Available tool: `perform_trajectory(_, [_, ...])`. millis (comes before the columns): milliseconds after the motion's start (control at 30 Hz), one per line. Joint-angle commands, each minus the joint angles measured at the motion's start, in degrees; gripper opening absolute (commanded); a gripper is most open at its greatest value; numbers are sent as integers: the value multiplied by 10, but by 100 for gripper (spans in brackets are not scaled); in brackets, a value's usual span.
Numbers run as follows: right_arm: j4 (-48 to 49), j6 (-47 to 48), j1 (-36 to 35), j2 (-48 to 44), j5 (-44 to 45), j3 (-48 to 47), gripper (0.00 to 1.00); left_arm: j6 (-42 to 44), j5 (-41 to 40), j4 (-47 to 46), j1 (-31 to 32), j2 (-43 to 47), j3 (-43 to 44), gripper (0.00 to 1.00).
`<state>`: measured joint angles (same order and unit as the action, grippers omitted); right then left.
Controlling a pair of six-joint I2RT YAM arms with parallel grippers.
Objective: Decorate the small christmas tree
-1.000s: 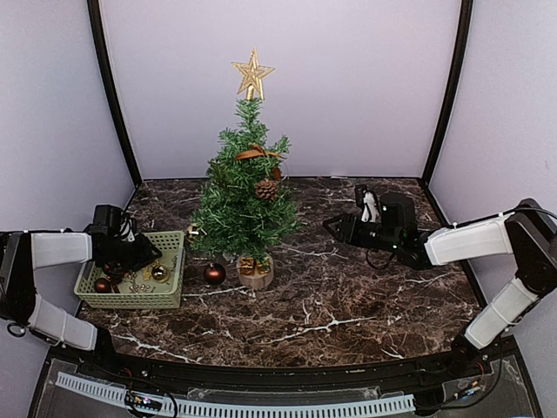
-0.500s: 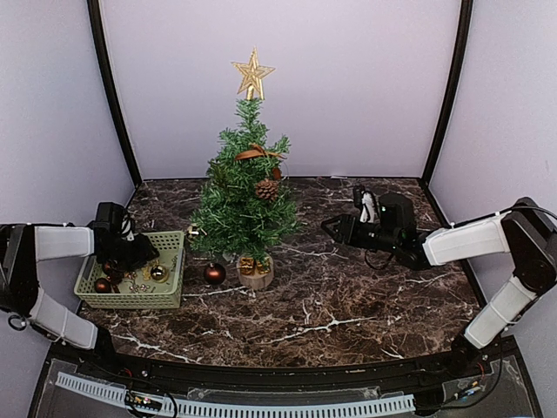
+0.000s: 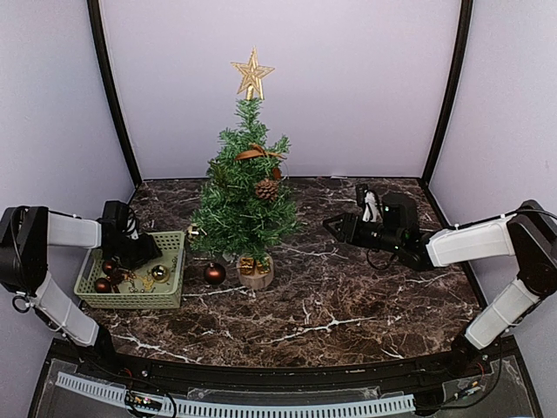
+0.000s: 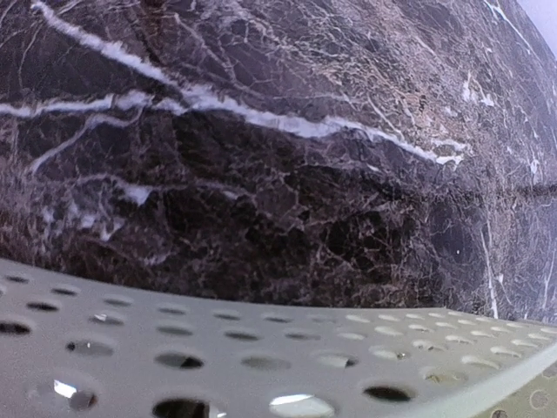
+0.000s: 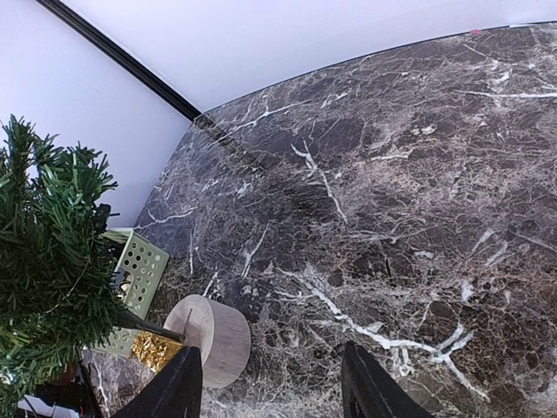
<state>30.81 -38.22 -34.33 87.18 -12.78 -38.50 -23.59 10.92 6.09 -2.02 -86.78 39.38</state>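
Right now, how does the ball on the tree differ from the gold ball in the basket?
The tree ball is dark reddish-brown; the basket ball is gold. The tree ball hangs from a low branch; the gold one sits inside the green basket. Both are round, only the reddish-brown one hangs on the tree.

A dark brown marble-patterned tabletop (image 3: 348,296) veined in white; at its left, a pale green perforated plastic basket (image 3: 165,299), its holed wall filling the lower left wrist view; inside lie a small brown glossy ball (image 3: 103,285) and a small gold shiny ball (image 3: 159,273); just right of the basket, hanging from the tree, a dark red-brown glossy ball (image 3: 214,273); pale lilac walls (image 3: 348,87) behind, edged by black frame posts (image 3: 109,87).
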Motion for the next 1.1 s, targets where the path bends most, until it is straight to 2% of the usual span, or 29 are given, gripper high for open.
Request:
perform_trajectory(0, [20,3,6,-6,4,0,55,7,12,18,9,-35,6,51])
perform_trajectory(67, [18,3,5,-9,7,2,55,8,5,25,14,-25,4,45])
perform_trajectory(133, [16,4,6,-13,9,3,55,6,-8,30,16,3,-5,44])
perform_trajectory(267, [14,4,6,-11,11,4,55,2,4,31,16,78,-36,47])
perform_trajectory(567, [31,-2,6,8,-4,-8,55,-23,52,92,94,195,-87,48])
perform_trajectory(667, [34,-3,6,10,-7,-7,55,-36,79,100,98,232,-99,46])
perform_trajectory(767, [36,-6,6,9,-10,-3,55,-50,91,105,99,249,-106,37])
perform_trajectory(833, [37,-8,6,4,-9,2,55,-54,97,120,100,256,-102,35])
perform_trajectory(900, [37,-8,6,-1,-7,7,55,-55,86,124,100,269,-99,35])
perform_trajectory(1067, [37,-8,6,-6,-7,11,55,-39,-40,138,99,255,-81,41])
